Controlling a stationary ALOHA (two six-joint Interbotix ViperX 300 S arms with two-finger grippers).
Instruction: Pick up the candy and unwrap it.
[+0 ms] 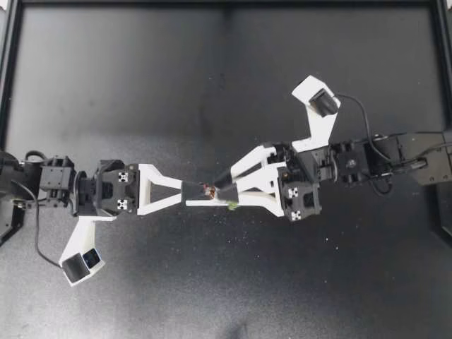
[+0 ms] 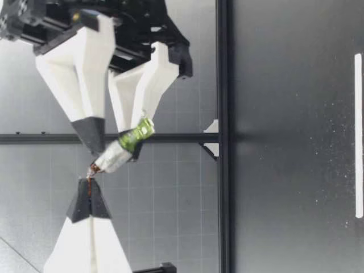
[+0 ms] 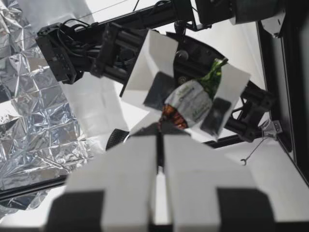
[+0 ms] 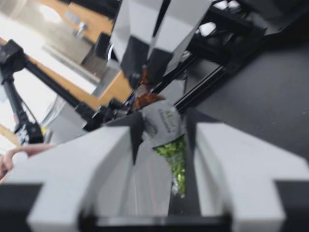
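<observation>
Silver-green, one candy (image 1: 209, 189) is pinched at one end by left hand (image 1: 199, 193) as right hand (image 1: 224, 193) closes around the other.

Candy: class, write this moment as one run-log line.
candy: off the table, wrapper on | left gripper: shut on its twisted end | right gripper: closing around its body | phase: unwrap not yet done

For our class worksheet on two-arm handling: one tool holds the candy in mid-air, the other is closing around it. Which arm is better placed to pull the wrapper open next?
Left, probably: my left tool pinches the candy by its twisted brown end, while my right tool closes around its body.
</observation>
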